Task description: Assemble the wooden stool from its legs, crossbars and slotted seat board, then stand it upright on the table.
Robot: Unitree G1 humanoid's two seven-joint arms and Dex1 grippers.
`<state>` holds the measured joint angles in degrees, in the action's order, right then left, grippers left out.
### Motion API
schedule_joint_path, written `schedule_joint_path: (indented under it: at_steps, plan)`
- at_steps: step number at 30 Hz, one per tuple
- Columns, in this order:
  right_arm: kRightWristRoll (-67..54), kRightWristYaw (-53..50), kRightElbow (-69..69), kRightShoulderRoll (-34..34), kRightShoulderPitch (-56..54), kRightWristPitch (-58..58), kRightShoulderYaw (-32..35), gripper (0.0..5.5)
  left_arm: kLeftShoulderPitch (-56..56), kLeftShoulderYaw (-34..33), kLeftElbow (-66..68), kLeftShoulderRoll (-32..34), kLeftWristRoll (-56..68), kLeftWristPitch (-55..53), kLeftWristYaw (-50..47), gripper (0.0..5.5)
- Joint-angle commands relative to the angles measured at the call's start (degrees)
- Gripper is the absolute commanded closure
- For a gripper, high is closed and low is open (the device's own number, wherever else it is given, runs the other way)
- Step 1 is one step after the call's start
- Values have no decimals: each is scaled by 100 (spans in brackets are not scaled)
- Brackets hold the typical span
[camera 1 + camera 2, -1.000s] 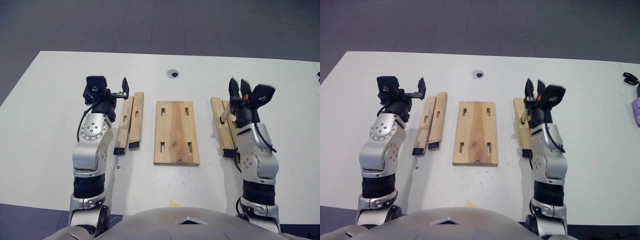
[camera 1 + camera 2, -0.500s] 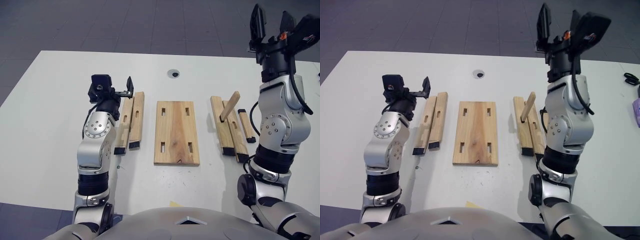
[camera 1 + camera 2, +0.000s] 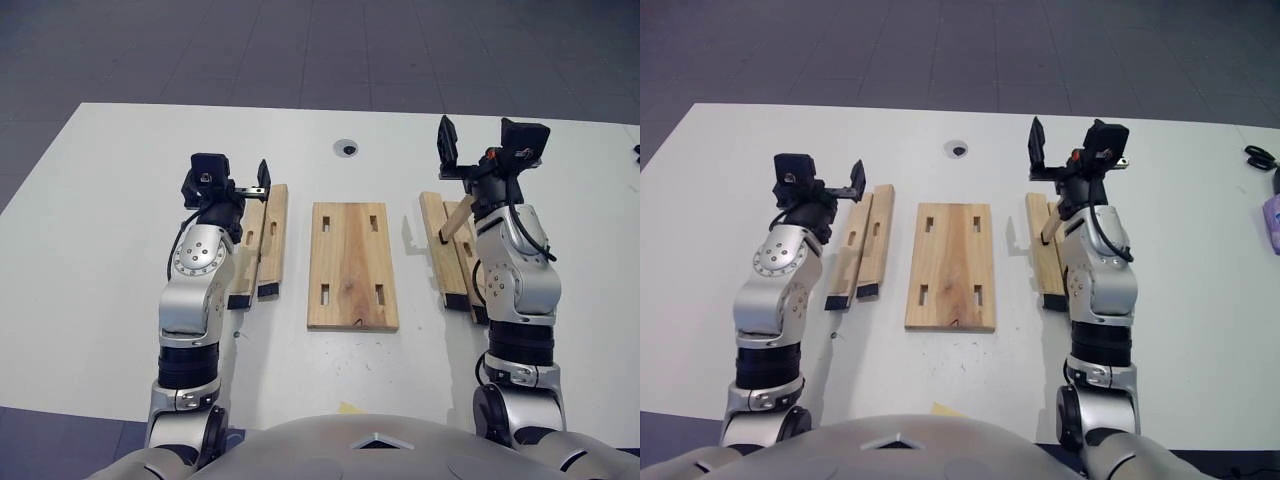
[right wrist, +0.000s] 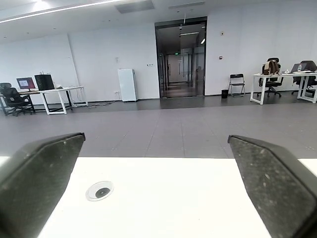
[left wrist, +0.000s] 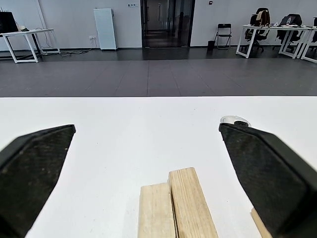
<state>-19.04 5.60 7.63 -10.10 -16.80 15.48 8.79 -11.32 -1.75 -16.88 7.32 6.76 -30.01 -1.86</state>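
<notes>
Two grippers, both spread wide open and holding nothing. Right gripper (image 3: 478,152) is dropping back down after swinging high half a second ago. It's now hovering above the far end of the right leg pair (image 3: 445,250), close over the crossbar (image 3: 456,216), which is sticking up tilted out of one leg's slot. Left gripper (image 3: 240,180) is edging slightly inward, sitting over the far end of the left leg pair (image 3: 262,240).

I'm reading this as the right arm having let go of that crossbar. It's looking only part seated, so I'm counting nothing as properly joined yet. Slotted seat board (image 3: 351,264) is lying flat between the leg pairs, apart from both. Early in the job.

White tabletop (image 3: 120,200) is carrying a round cable grommet (image 3: 347,148) beyond the board. Dark tiled floor (image 3: 300,50) is running around it, with desks (image 5: 277,30), chairs (image 5: 224,33) and a doorway (image 5: 166,22) showing behind.
</notes>
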Motion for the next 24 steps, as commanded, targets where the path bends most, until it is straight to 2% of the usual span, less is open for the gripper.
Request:
schedule_joint_path:
  at_steps: [1, 8, 11, 13, 16, 18, 24]
  plan:
    - [-271, -23, -17, 201, 15, 274, 118, 11, -10, 14, 2, -45, -86, -9, 3, 10]
    - [-1555, -46, 985, -338, -776, 1009, 1066, 11, 67, 52, -102, -92, -115, -9, 15, 10]
    - [-1482, 76, 1170, -815, -729, 1154, 1203, 11, 206, 40, -220, -109, -143, -47, -4, 10]
    - [-1626, 186, 1151, -958, -446, 1335, 1317, 11, 335, 88, -334, -123, -189, -57, 1, 10]
    - [-1934, 918, 1129, -1221, 482, 1650, 1338, 11, 524, 125, -506, -201, -204, -112, -35, 10]
    - [-1719, 1138, 960, -1306, 996, 1506, 1363, 11, 681, 86, -615, -282, -169, -142, -99, 10]
    - [-1477, 2380, 1164, -1645, 2691, 1364, 829, 11, 982, 18, -681, -223, -196, -117, -96, 10]
